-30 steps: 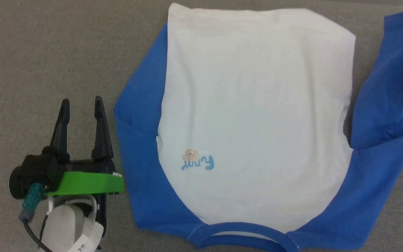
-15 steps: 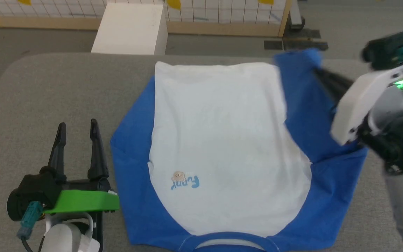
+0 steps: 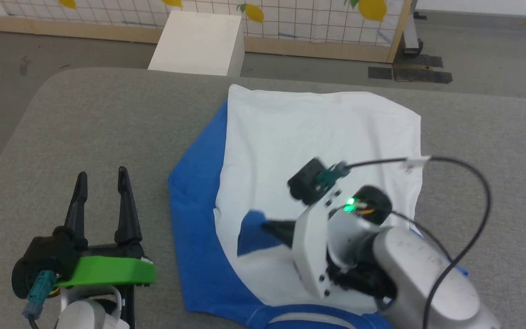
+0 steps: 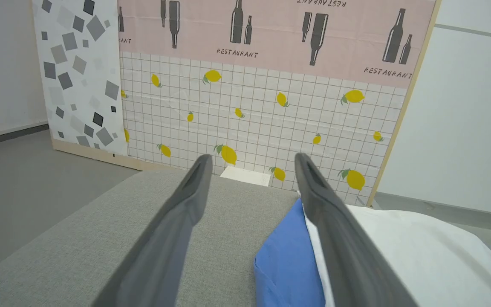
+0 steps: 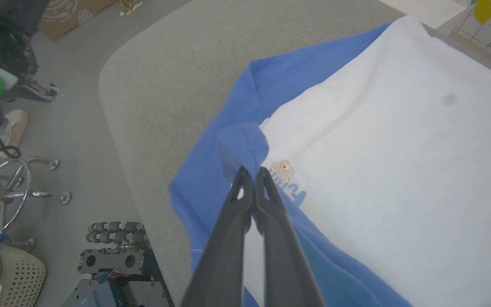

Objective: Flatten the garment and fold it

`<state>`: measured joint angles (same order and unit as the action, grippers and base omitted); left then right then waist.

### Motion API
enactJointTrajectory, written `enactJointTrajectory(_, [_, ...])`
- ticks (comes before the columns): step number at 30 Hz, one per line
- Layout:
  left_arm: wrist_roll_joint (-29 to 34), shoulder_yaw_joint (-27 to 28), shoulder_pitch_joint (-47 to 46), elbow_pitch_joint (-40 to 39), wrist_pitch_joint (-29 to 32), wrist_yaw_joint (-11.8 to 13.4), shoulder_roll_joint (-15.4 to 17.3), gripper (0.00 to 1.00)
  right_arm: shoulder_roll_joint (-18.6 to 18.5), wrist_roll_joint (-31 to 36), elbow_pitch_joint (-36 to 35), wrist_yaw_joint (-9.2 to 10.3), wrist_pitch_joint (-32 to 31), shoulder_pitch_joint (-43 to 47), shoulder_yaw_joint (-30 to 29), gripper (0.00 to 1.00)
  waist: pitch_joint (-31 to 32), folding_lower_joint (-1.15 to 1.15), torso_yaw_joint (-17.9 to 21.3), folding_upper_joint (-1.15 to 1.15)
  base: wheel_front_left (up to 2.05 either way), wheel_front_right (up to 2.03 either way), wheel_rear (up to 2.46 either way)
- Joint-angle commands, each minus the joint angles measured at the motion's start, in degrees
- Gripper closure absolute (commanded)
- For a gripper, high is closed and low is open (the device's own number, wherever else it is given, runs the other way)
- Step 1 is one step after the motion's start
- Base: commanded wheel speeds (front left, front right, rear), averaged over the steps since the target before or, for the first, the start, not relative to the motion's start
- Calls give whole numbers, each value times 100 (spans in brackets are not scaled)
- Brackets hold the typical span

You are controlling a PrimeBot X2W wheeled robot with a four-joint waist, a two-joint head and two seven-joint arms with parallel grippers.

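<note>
Right gripper point(image 5: 249, 174): jaws are pressing together on the blue sleeve cuff point(image 5: 241, 143), holding it over the white chest so that the sleeve is folding inward toward 9 o'clock.
Left gripper point(image 3: 102, 174): fingers are standing wide apart, holding nothing, and waiting at 9 o'clock of the garment, apparently parked clear of the fold.
Garment point(image 3: 318, 132): is lying front-up on the grey counter point(image 3: 107, 119), collar point(image 3: 263, 317) at 6 o'clock, hem at 12 o'clock.

Soft, matt knit, lightly creased: white-and-blue cloth T-shirt point(image 3: 318, 132). Coarse woven grey fabric, matt: counter point(image 3: 107, 128). Left gripper point(image 3: 102, 176): dark matt plastic fingers point(image 3: 127, 210), smooth green plastic collar point(image 3: 107, 270).
</note>
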<state>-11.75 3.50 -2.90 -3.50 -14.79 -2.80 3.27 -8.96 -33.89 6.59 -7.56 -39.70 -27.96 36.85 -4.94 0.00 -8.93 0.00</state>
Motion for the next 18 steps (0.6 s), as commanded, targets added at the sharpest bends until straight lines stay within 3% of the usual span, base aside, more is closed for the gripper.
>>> enactJointTrajectory(1, [-13, -15, 34, 9, -20, 8, -23, 0, 39, 16, 155, 8, 71, 95, 121, 100, -63, 0, -68, 0, 0, 0, 0])
enactJointTrajectory(6, [-71, -86, -28, 27, -20, 41, -29, 0, 38, 153, 947, 8, 241, 160, 762, 100, -152, 0, -163, 0, 0, 0, 0])
enactJointTrajectory(11, [-100, -106, -17, 67, -20, 69, -32, 0, 136, 45, 1381, 8, 642, 243, 947, 100, -197, 0, -146, 0, 0, 0, 0])
enactJointTrajectory(13, [-112, -110, 1, 97, -20, 75, -33, 0, 203, -58, 1428, 8, 858, 221, 926, 0, -199, 0, -109, 0, 0, 0, 0])
enactJointTrajectory(18, [-103, -100, 26, 180, -20, 68, -33, 0, 297, -428, 1260, 8, 1426, -2, 371, 0, -151, 0, 18, 0, 0, 0, 0])
